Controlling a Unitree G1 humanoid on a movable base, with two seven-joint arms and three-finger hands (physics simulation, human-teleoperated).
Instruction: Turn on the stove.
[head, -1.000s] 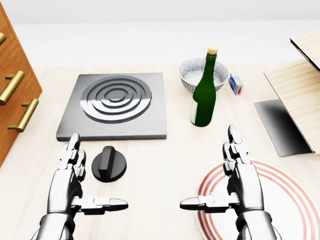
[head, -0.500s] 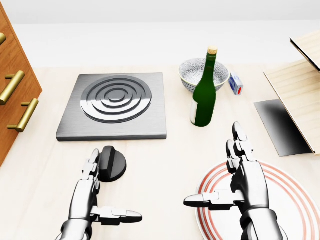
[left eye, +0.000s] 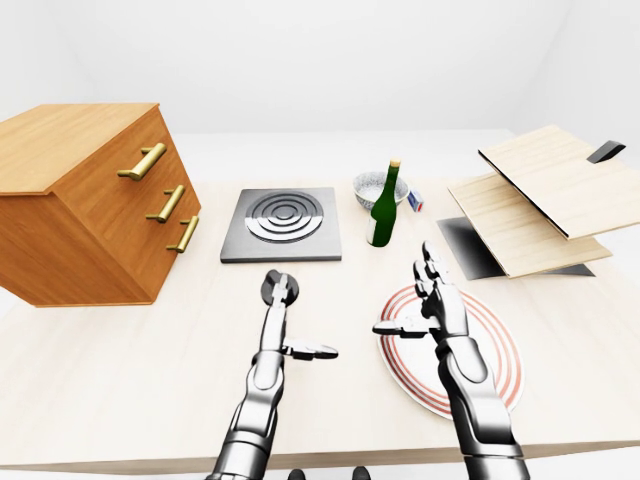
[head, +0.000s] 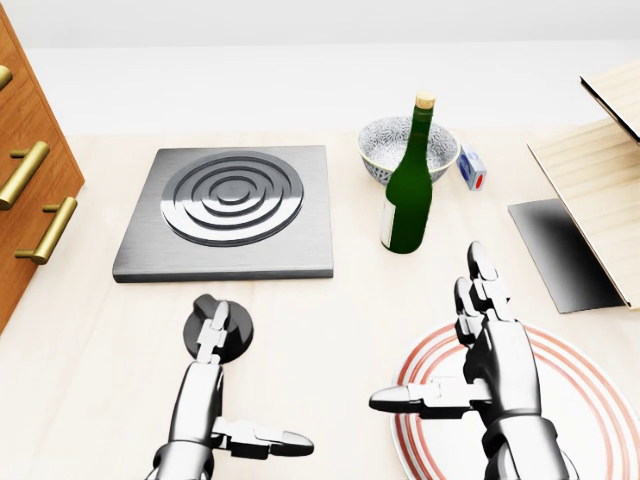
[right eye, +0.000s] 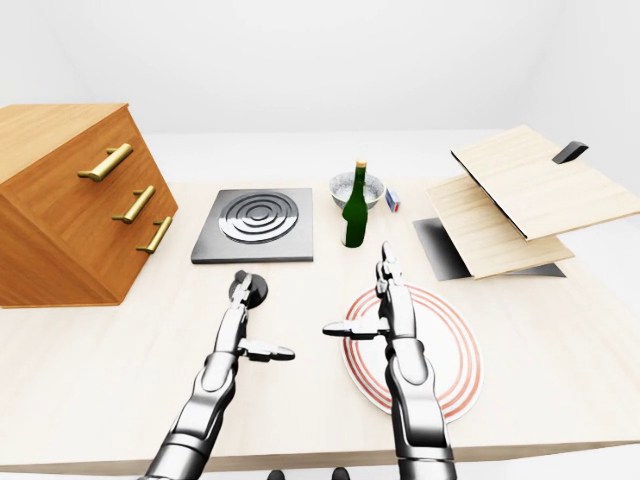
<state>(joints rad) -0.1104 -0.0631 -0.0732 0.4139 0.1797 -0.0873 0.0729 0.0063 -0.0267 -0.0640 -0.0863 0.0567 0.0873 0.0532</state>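
My pale wooden table (head: 330, 320) carries the stove plate (head: 232, 212), its knob (head: 222, 330), a green bottle (head: 408, 195), a patterned bowl (head: 385, 145), a striped plate (head: 580, 400) and a drawer chest (left eye: 85, 205).

A green wine bottle (head: 408, 191) is seen upright, with a patterned bowl (head: 407, 147) just above it and a small carton (head: 472, 167) at its right. A red-ringed plate (head: 580, 412) lies below it. A 3-handled wooden drawer chest (left eye: 92, 204) stands far left of it.

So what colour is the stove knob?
Black, the knob; clearest in the head view, with the left robot hand reaching over it.
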